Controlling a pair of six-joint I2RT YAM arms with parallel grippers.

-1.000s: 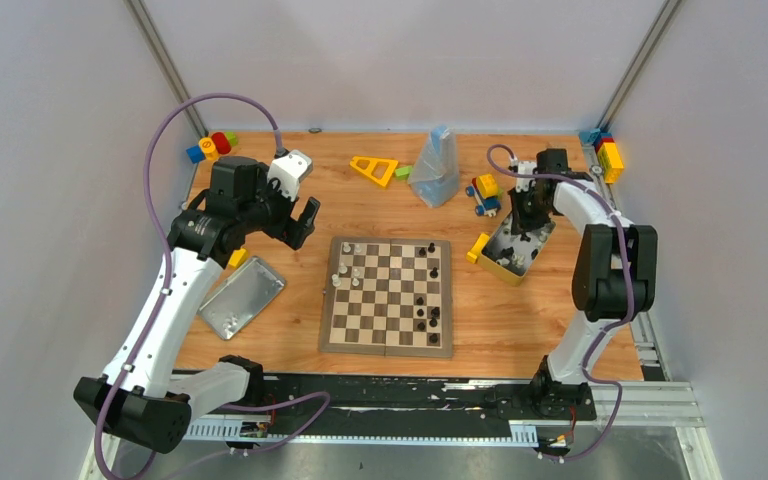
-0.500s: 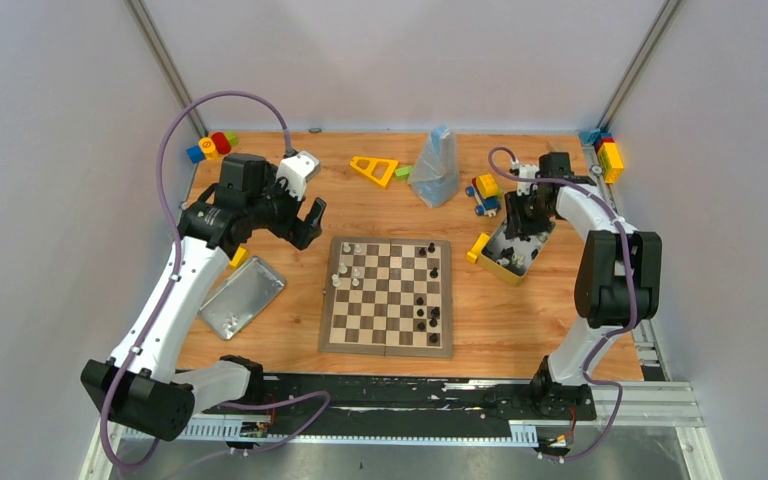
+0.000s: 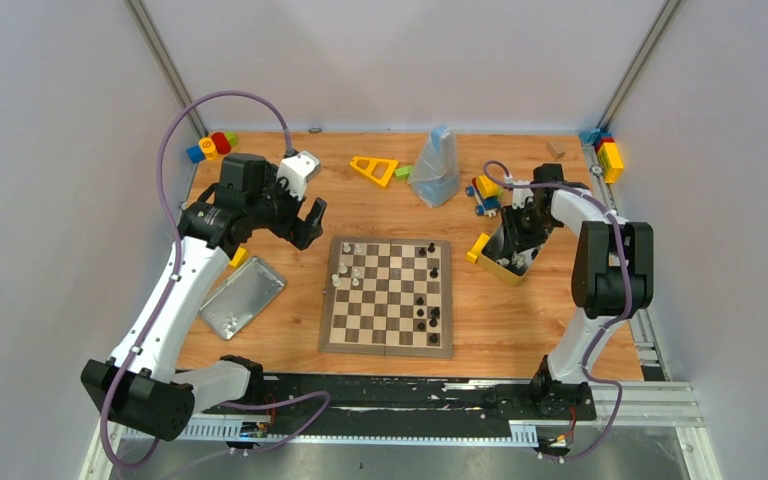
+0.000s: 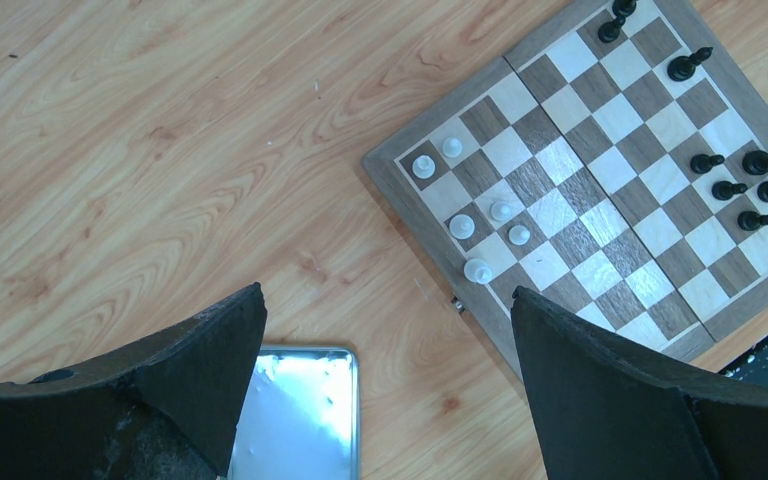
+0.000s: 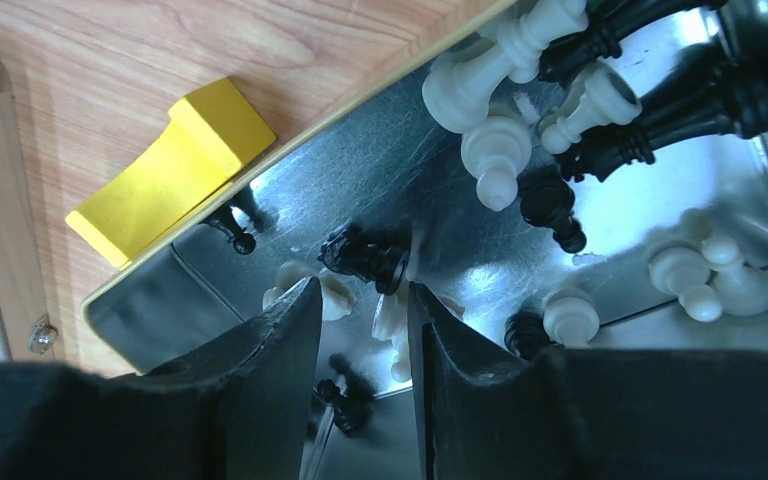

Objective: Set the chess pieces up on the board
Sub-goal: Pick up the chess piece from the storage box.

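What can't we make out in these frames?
- Top view: the right gripper reaches into the tin; arm and walls hide the pieces inside.
- Right wrist view: its fingers cover part of the tin; unclear whether they pinch the white piece between them.
- Top view: pieces on the board too small to identify.
- Left wrist view: the lid and board run off the frame or behind the open left gripper.

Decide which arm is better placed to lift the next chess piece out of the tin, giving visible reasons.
Right. The right arm has its jaws down inside the tin box, parted among loose chess pieces. The left arm holds its jaws open over the table beside the board, far from the tin.
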